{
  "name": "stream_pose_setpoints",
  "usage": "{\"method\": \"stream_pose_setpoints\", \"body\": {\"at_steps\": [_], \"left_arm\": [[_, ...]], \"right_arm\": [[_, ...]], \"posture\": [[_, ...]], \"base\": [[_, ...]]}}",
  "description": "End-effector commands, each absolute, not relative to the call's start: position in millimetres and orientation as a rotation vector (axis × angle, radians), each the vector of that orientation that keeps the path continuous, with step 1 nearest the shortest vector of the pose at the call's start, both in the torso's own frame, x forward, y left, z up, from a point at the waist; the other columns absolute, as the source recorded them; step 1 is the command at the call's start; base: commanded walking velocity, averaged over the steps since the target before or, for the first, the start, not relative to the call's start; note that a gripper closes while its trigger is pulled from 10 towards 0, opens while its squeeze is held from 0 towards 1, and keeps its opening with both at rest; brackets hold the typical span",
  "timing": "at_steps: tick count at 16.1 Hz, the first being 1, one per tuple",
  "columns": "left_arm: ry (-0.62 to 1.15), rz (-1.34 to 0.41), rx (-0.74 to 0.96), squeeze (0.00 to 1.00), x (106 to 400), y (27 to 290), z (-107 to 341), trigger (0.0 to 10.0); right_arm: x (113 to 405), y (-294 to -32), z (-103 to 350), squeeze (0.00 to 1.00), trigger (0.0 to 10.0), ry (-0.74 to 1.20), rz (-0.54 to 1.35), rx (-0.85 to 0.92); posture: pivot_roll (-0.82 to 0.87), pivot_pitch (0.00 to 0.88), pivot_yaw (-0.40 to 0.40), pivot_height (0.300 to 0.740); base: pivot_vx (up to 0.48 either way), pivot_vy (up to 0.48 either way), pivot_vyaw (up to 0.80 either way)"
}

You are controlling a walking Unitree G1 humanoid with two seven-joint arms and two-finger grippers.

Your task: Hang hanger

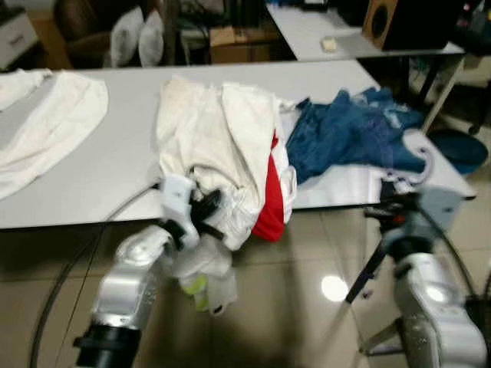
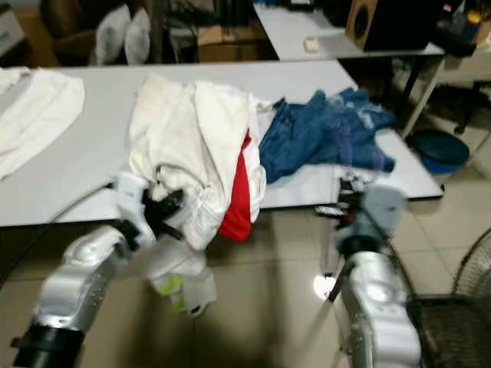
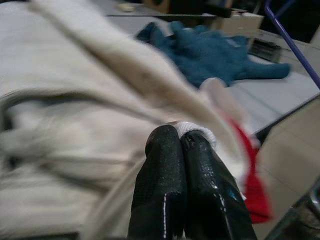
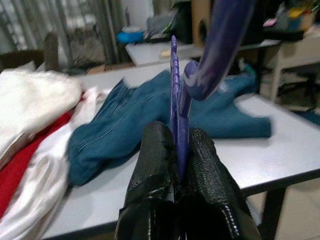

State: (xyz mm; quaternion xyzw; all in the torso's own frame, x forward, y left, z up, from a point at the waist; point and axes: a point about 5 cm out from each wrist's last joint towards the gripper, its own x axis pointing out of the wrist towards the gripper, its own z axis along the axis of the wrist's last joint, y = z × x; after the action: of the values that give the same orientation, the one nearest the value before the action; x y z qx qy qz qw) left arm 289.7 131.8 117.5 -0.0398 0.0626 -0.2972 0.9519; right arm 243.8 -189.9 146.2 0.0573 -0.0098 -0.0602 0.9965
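Your right gripper (image 4: 177, 150) holds the purple hanger (image 4: 176, 90) pinched between its jaws, the hanger rising straight up from the fingertips with its curved hook bending over near the top of the right wrist view; from the head, that arm sits at lower right of the frame, just off the bench (image 1: 92, 165) edge, and the hanger's pale curve is only faintly visible above it. Your left gripper (image 3: 181, 137) is at lower centre-left of the head view, jaws closed on a fold of the white garment (image 1: 219, 130) where it spills over the bench's near edge beside a red cloth (image 1: 270, 203). To do this step well, bring the hanger across toward the white garment's opening rather than tugging the cloth toward it, and keep the left hold firm so the fabric stays spread; the collar itself cannot be made out. The blue denim (image 1: 349, 134) lies between the two arms, so lift the hanger clear of it.
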Motion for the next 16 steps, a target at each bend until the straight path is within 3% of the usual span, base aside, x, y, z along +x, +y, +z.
{"method": "stream_pose_setpoints", "body": {"at_steps": [1, 5, 11, 14, 16], "left_arm": [[0.09, -0.61, -0.054, 0.0, 292, 135, 126, 10.0], [0.075, -0.693, -0.039, 0.0, 293, 128, 134, 10.0], [-0.048, -1.09, -0.056, 0.0, 302, 109, 192, 10.0], [-0.155, -1.05, -0.012, 0.0, 331, 116, 231, 10.0], [-0.207, -0.999, 0.105, 0.0, 348, 120, 252, 10.0]], "right_arm": [[246, -183, 145, 0.0, 10.0, -0.017, -0.094, 0.127], [250, -184, 141, 0.0, 10.0, -0.008, -0.026, 0.083], [235, -205, 165, 0.0, 10.0, 0.145, 0.598, -0.171], [229, -226, 168, 0.0, 10.0, 0.22, 0.688, -0.266], [224, -235, 168, 0.0, 10.0, 0.275, 0.766, -0.303]], "posture": [[-0.22, 0.004, 0.028, 0.74], [-0.22, 0.007, 0.017, 0.74], [-0.24, 0.0, 0.039, 0.74], [-0.26, 0.0, 0.063, 0.74], [-0.27, 0.0, 0.079, 0.74]], "base": [[0.0, -0.251, 0.0], [0.0, 0.0, 0.0], [0.0, 0.0, 0.0], [0.0, 0.0, 0.0], [0.0, 0.0, 0.0]]}}
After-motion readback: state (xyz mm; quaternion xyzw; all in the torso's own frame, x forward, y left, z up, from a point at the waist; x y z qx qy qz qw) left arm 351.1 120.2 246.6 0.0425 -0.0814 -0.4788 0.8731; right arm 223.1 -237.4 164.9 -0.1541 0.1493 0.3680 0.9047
